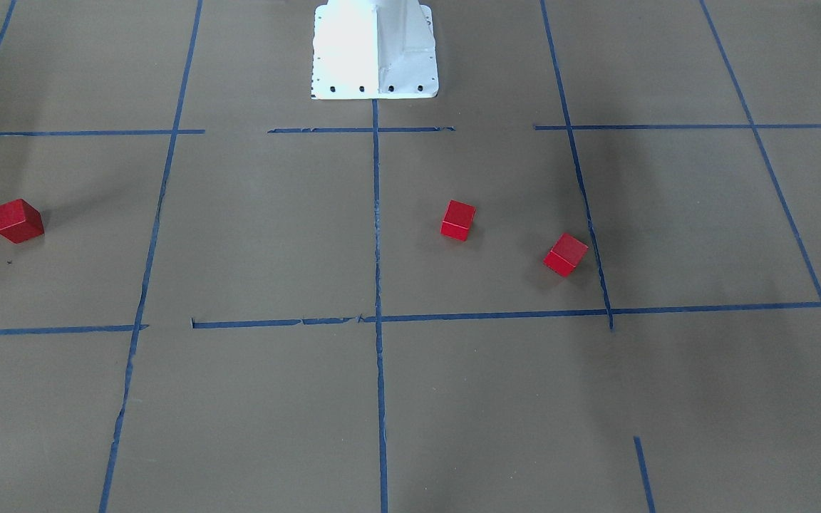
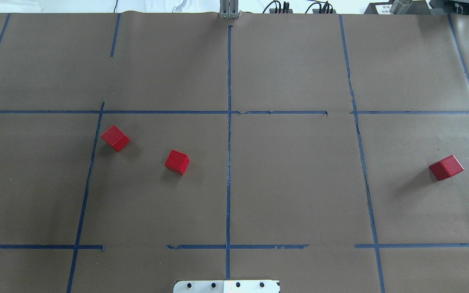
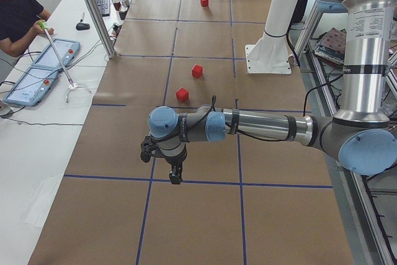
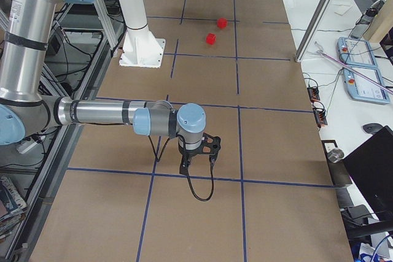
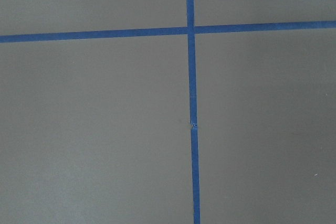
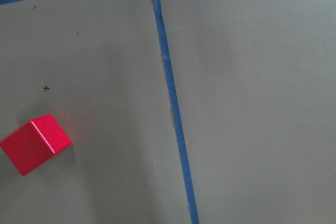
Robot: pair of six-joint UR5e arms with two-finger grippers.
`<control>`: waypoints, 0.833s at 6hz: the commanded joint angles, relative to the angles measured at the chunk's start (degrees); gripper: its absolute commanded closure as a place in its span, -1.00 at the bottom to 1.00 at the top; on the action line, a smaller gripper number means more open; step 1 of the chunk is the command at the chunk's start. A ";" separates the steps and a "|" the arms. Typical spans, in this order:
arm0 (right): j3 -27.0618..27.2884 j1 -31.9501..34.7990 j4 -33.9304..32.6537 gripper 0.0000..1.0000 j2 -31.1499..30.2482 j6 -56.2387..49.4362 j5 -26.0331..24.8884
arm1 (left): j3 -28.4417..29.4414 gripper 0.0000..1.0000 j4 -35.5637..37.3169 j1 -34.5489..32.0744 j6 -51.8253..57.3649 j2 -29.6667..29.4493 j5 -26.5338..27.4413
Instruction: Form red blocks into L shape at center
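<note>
Three red blocks lie apart on the brown table. In the overhead view two sit left of the centre line, one by a tape line and one nearer the centre. The third is far right. It also shows in the right wrist view at the lower left. My left gripper shows only in the exterior left view, hanging over the table short of the two blocks. My right gripper shows only in the exterior right view. Both are open.
Blue tape lines split the table into squares. The white robot base stands at the robot's edge. An operator with a grabber stick, control tablets and a metal post are at the far side.
</note>
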 commanded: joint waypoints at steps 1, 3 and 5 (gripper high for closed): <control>0.19 0.00 0.00 -1.00 -0.01 -0.08 0.09 | -0.32 -1.00 -1.25 0.17 -0.08 0.65 0.44; 0.28 0.00 0.00 -1.00 0.08 0.01 0.09 | -0.67 -1.00 -1.27 0.17 0.00 0.75 -0.08; 0.80 0.00 0.09 -1.00 0.43 0.10 0.09 | -1.20 -1.00 -1.27 0.17 -0.08 0.84 0.44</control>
